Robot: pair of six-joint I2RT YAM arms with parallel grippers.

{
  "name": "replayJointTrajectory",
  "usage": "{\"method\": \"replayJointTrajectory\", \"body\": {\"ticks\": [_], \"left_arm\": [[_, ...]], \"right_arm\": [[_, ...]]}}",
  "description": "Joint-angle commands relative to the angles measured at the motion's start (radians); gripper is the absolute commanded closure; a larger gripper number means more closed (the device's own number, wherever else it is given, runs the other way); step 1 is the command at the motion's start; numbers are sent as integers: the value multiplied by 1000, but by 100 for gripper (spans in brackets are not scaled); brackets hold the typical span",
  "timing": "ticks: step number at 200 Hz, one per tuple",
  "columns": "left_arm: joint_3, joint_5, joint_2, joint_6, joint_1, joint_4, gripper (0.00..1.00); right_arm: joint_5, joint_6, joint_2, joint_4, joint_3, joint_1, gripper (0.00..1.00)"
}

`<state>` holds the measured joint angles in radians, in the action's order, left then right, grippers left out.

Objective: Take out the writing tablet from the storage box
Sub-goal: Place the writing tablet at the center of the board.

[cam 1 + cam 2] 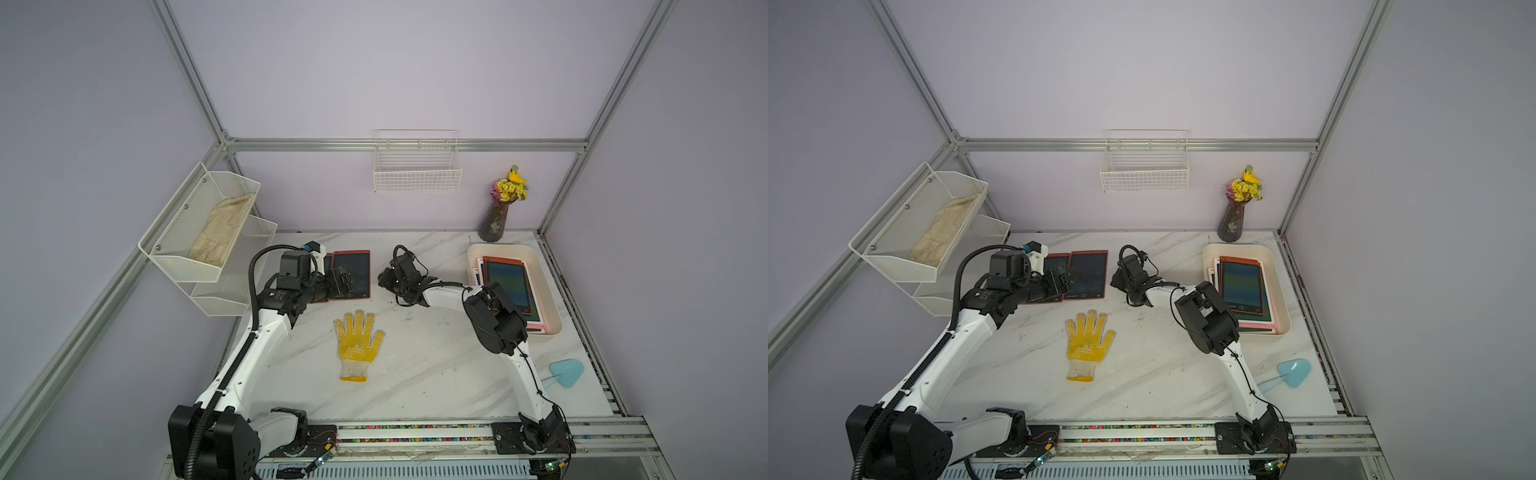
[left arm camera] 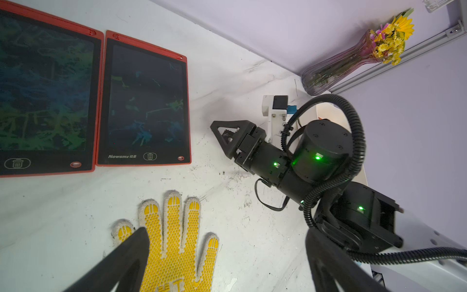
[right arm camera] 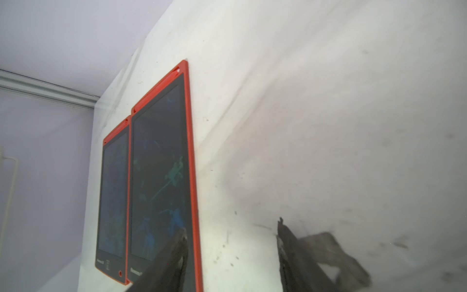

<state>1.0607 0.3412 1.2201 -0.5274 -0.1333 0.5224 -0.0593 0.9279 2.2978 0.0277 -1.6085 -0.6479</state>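
The cream storage box (image 1: 498,248) (image 1: 1237,247) sits at the table's right side with a stack of writing tablets (image 1: 508,286) (image 1: 1241,286) inside, a red-framed one on top. Two more red writing tablets (image 1: 353,270) (image 1: 1090,272) (image 2: 146,101) (image 3: 161,177) lie flat side by side on the table, left of centre. My right gripper (image 1: 381,279) (image 1: 1113,280) (image 3: 232,252) is open just right of them, low over bare table, holding nothing. My left gripper (image 1: 343,282) (image 1: 1067,280) (image 2: 227,252) hangs wide open above those two tablets, empty.
A yellow dotted glove (image 1: 357,345) (image 2: 174,240) lies mid-table. A vase of flowers (image 1: 496,220) stands behind the box, and a light blue scoop (image 1: 567,372) lies in front of it. A wire basket (image 1: 417,170) hangs on the back wall, a mesh shelf (image 1: 208,232) on the left.
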Motion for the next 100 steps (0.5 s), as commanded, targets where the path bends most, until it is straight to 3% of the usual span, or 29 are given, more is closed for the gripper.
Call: {"method": "replayJointTrajectory", "body": {"ticks": [1, 51, 100], "left_arm": [[-44, 21, 2, -43, -25, -89, 5], [-17, -160, 71, -127, -170, -128, 5], [99, -219, 228, -132, -316, -133, 5]], "right_arm": [[-34, -66, -98, -55, 52, 27, 41], [-8, -161, -354, -43, 211, 125, 41], [72, -244, -614, -26, 392, 308, 39]]}}
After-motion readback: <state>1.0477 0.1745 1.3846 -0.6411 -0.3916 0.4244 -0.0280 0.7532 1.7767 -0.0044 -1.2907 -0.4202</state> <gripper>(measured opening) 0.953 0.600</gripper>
